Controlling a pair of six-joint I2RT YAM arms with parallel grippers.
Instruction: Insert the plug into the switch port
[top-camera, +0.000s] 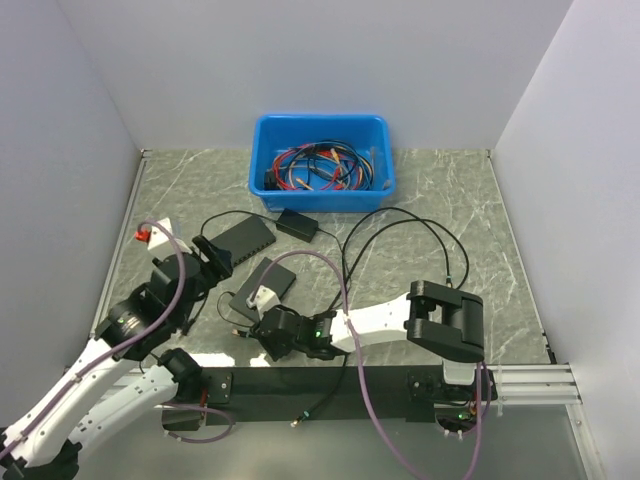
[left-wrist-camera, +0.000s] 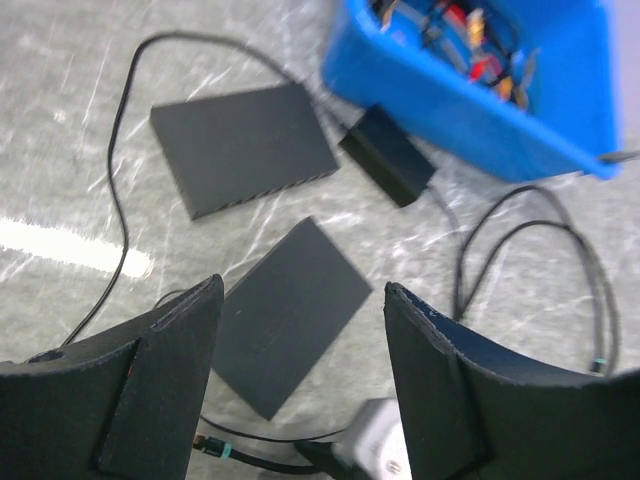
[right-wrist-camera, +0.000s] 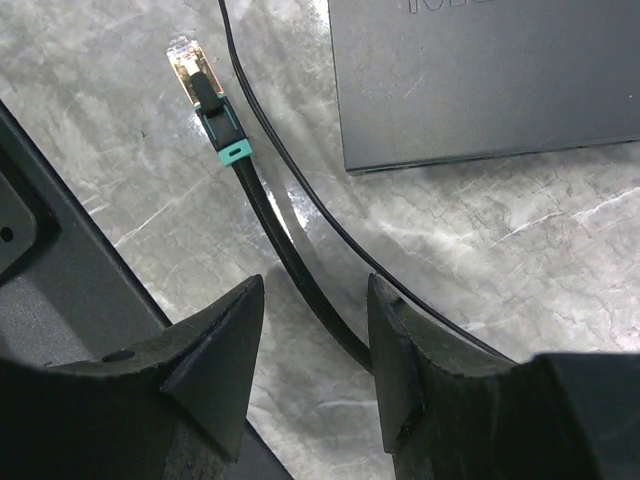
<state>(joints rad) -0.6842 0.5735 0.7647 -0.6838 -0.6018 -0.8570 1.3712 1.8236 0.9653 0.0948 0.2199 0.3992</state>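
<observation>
Right wrist view: the right end effector (right-wrist-camera: 308, 370) hangs about half open just over the table (right-wrist-camera: 560, 250), its fingers (right-wrist-camera: 215, 375) apart and clamped on nothing. A flat black cable (right-wrist-camera: 274, 235) runs up between them, closer to the right-hand finger; whether it touches that finger cannot be told. The cable ends in the plug (right-wrist-camera: 205, 90), which lies flat on the table at eleven o'clock from the end effector. Its brass-coloured tip points on toward eleven o'clock, and a teal collar sits behind its black body. A thinner black cable (right-wrist-camera: 330, 222) passes just beside it. At one o'clock lies a corner of a flat black switch (right-wrist-camera: 480, 80), apart from the plug.

The left end effector (left-wrist-camera: 300, 370) hangs wide open and empty above that switch. Beyond it, at eleven o'clock, lies a second flat black box (left-wrist-camera: 240, 150). At one o'clock a small black adapter (left-wrist-camera: 390, 155) lies just before the blue bin (left-wrist-camera: 480, 120), which holds red and blue cables (top-camera: 320, 168).
</observation>
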